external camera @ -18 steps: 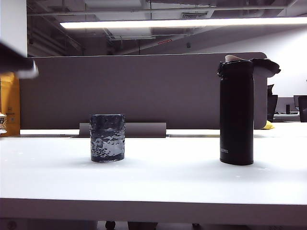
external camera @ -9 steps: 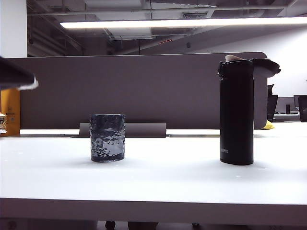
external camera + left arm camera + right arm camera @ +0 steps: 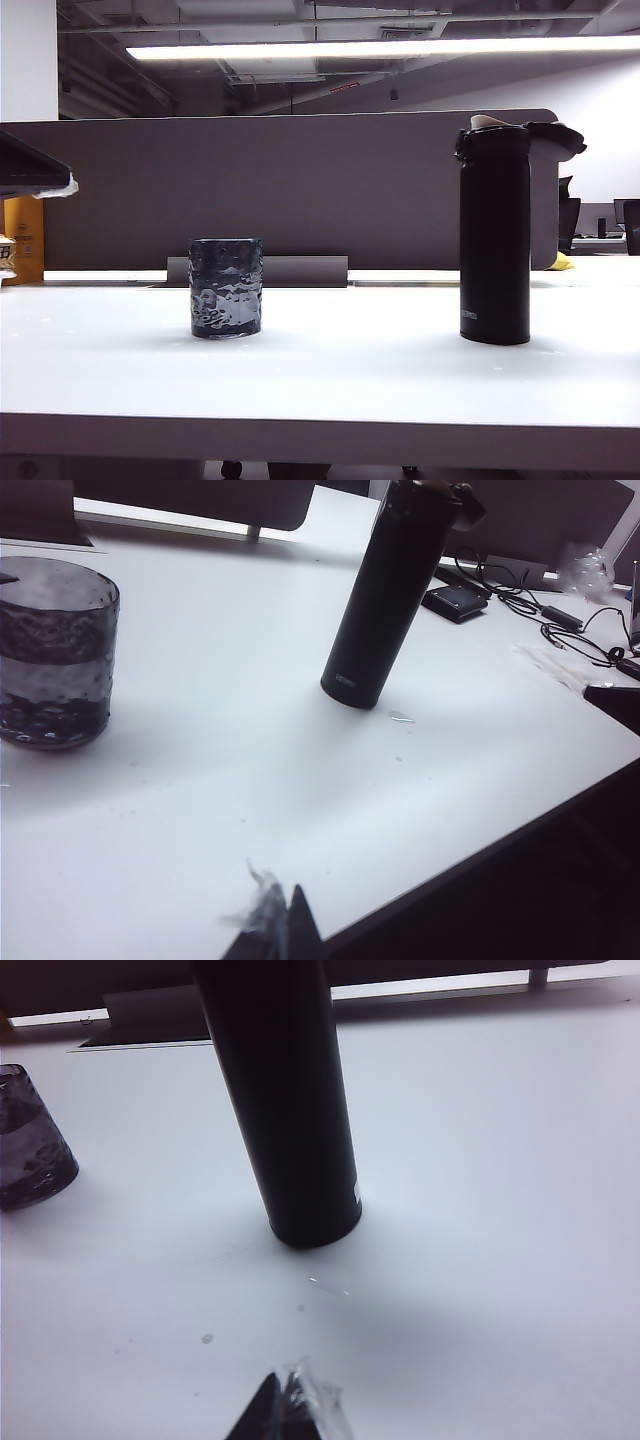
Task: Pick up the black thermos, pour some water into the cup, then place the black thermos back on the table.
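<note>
The black thermos (image 3: 494,235) stands upright at right of the exterior view, lid flipped open, well apart from the cup (image 3: 225,287) at centre-left, both grippers (image 3: 280,925) (image 3: 287,1410) clenched empty; a clumsy grab could topple it, spilling water.

I saw the black thermos (image 3: 494,235) with a matt, smooth dark skin, almost without shine, and a paler spout at its top. The cup (image 3: 225,287) looked like dark glass with a bumpy, rippled surface that caught small glints of light. The table (image 3: 330,375) was a smooth white top, slightly glossy, with a few tiny wet drops near the thermos base. The partition panel (image 3: 300,190) behind looked matt grey. The left gripper (image 3: 282,926) and the right gripper (image 3: 290,1410), both closed, showed dark tips with something thin and clear, like wrinkled film.
</note>
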`<control>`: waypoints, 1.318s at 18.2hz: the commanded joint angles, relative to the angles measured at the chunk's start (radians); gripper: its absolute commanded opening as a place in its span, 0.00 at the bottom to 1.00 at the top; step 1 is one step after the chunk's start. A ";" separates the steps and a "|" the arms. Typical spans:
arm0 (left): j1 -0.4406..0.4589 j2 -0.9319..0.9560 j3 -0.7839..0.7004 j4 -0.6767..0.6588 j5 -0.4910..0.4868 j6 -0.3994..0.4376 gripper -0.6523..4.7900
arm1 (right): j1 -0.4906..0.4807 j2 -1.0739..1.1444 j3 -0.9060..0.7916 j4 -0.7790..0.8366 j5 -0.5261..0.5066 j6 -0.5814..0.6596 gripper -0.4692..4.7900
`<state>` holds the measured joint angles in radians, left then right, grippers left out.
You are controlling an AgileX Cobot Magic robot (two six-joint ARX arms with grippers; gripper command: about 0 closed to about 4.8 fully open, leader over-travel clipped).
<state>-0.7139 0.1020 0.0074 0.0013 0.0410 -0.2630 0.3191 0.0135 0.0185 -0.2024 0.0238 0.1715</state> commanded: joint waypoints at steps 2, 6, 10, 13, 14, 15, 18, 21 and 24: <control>0.257 0.000 0.002 0.007 0.189 0.001 0.11 | 0.002 -0.001 -0.003 -0.003 0.000 0.004 0.08; 0.585 -0.006 0.002 0.006 0.220 0.001 0.11 | 0.002 -0.001 -0.003 -0.003 0.000 0.005 0.08; 0.726 -0.104 0.002 0.005 0.156 0.001 0.11 | 0.001 -0.001 -0.003 -0.003 0.001 0.004 0.08; 0.729 -0.098 0.001 0.026 0.154 0.001 0.11 | 0.001 -0.007 -0.003 -0.003 0.000 0.004 0.08; 0.729 -0.098 0.001 0.021 0.158 0.001 0.11 | 0.000 -0.009 -0.003 -0.003 0.000 0.005 0.08; 0.729 -0.098 0.001 0.021 0.158 0.001 0.11 | -0.005 -0.014 -0.003 -0.002 0.000 0.005 0.08; 0.729 -0.098 0.001 0.021 0.158 0.001 0.11 | -0.090 -0.012 -0.003 -0.003 -0.004 0.005 0.08; 0.729 -0.098 0.001 0.022 0.158 0.001 0.11 | -0.233 -0.012 -0.003 -0.002 -0.003 0.005 0.08; 0.729 -0.098 0.001 0.022 0.158 0.001 0.11 | -0.370 -0.012 -0.016 0.043 0.009 0.004 0.08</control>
<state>0.0154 0.0032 0.0078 0.0147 0.1982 -0.2630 -0.0422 0.0021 0.0082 -0.1749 0.0315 0.1715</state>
